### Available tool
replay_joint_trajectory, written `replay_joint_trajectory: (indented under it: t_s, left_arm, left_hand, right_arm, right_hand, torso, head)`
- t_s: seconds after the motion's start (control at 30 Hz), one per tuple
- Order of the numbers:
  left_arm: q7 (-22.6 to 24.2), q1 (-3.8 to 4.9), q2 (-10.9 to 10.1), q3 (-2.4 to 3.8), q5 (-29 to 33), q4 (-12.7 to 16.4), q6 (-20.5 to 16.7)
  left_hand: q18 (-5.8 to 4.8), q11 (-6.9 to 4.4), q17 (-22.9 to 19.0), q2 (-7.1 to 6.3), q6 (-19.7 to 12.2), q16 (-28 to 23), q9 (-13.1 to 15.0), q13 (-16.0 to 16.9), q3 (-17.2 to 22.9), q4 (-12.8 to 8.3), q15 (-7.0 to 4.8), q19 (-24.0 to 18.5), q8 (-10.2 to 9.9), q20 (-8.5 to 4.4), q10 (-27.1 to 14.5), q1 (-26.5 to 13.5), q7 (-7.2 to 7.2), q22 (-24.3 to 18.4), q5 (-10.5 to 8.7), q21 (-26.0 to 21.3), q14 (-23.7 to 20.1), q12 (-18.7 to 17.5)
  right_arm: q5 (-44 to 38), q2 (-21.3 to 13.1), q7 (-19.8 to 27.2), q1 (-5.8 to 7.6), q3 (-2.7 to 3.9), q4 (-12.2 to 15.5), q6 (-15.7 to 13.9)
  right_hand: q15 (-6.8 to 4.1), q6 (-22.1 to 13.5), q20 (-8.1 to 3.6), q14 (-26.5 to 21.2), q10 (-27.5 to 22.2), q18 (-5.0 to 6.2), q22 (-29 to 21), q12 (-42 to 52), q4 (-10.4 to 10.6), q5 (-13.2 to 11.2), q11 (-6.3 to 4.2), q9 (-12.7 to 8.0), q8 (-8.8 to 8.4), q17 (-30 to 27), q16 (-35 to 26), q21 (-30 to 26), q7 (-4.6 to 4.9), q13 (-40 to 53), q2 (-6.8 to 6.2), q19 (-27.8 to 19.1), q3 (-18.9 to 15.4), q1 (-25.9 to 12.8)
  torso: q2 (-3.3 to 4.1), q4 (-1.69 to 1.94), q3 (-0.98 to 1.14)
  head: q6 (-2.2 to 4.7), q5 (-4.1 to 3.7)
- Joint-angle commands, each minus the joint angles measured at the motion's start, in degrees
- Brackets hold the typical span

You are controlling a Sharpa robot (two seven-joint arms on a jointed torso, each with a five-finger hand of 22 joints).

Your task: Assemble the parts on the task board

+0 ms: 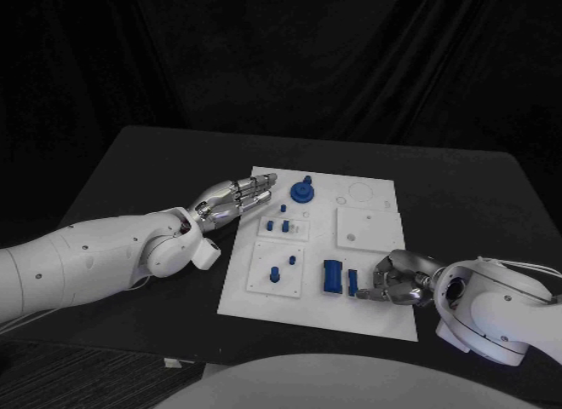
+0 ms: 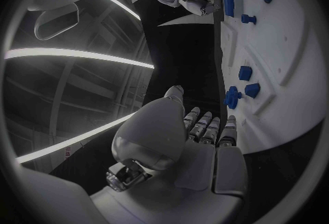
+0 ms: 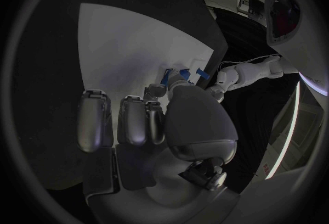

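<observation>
White task board (image 1: 367,319) lies in the middle of the black table (image 1: 134,170), long side running away from the robot. Blue parts on it: a round knobbed piece (image 1: 303,192) near the far left edge, two small pegs (image 1: 278,227) on a raised square below it, two pegs on the near-left square, and two upright blue blocks (image 1: 333,278) near the front edge. A bare raised square plate (image 1: 362,227) sits on the right half, with circular outlines beyond it.

Left hand (image 1: 236,197) hovers over the board's left edge, fingers extended and close together, tips reaching over the edge just short of the round knobbed piece; it holds nothing. In the left wrist view the fingers (image 2: 205,125) lie flat, with the pegs just beyond the tips.

Right hand (image 1: 398,277) sits on the board's front-right area, fingers curled, beside the narrower blue block (image 1: 352,282) in the head view. Whether it actually grips that block I cannot tell; the right wrist view shows the curled fingers (image 3: 134,122) and blue pieces past the thumb, contact unclear.

Open room: wide bare table on the far side and on the right of the board; the board's front edge lies close to the table's front edge.
</observation>
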Motion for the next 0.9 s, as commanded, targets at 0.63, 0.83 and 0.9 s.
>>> replay_joint_trajectory:
  t_s: [0.63, 0.83, 0.9]
  left_arm:
    - [1.0, -0.13, 0.2, 0.04, 0.1, 0.1, 0.7]
    - [1.0, -0.13, 0.1, 0.04, 0.1, 0.2, 0.6]
    - [1.1, -0.14, 0.1, 0.04, 0.1, 0.2, 0.6]
  left_hand:
    - [-0.28, -0.13, -0.1, 0.07, 0.2, -0.2, 0.0, 0.0, 0.5, 0.0, 0.35, 0.1, 0.1, 0.36, 0.0, -0.1, 0.19, 0.1, 0.16, 0.3, 0.1, 0.0]
    - [-0.27, -0.14, -0.1, 0.07, 0.2, -0.2, 0.0, 0.0, 0.5, -0.1, 0.35, 0.1, 0.1, 0.37, 0.0, 0.0, 0.19, 0.1, 0.30, 0.3, 0.1, 0.0]
    - [-0.27, -0.14, -0.1, 0.07, 0.2, -0.2, 0.0, 0.0, 0.5, -0.1, 0.35, 0.1, 0.1, 0.37, 0.0, 0.0, 0.19, 0.1, 0.30, 0.3, 0.1, 0.0]
  right_arm:
    - [-0.5, 1.1, -2.2, -0.25, 0.00, -1.4, 0.9]
    - [-0.5, 1.2, -2.0, -0.41, 0.00, -1.6, 0.3]
    - [-0.5, 1.1, -1.6, -0.47, 0.00, -1.6, -0.5]
  right_hand:
    - [-0.42, 0.4, -0.60, 2.5, 6.0, -0.08, 11.6, 0.1, -1.0, -0.4, -0.47, 0.9, 0.28, 0.3, 0.2, -0.7, -0.34, 15.1, 2.12, 2.2, 0.1, 2.0]
    - [-0.48, 1.0, -0.66, 2.5, 6.0, -0.05, 11.6, 0.1, -2.1, -0.4, -0.55, 1.2, 0.36, 0.5, 0.3, -0.8, -0.42, 15.1, 2.38, 2.1, 0.0, 3.7]
    - [-0.48, 0.7, -0.66, 2.6, 6.0, -0.06, 11.6, 0.1, -2.1, -0.4, -0.55, 1.0, 0.09, 0.6, 0.3, -0.8, -0.42, 15.1, 2.38, 2.1, 0.0, 3.7]
  torso:
    - [-0.04, 0.04, 0.03]
    - [-0.05, 0.00, 0.03]
    - [-0.13, -0.03, 0.01]
  head:
    - [-0.01, 0.09]
    - [-0.01, 0.17]
    - [-0.01, 0.18]
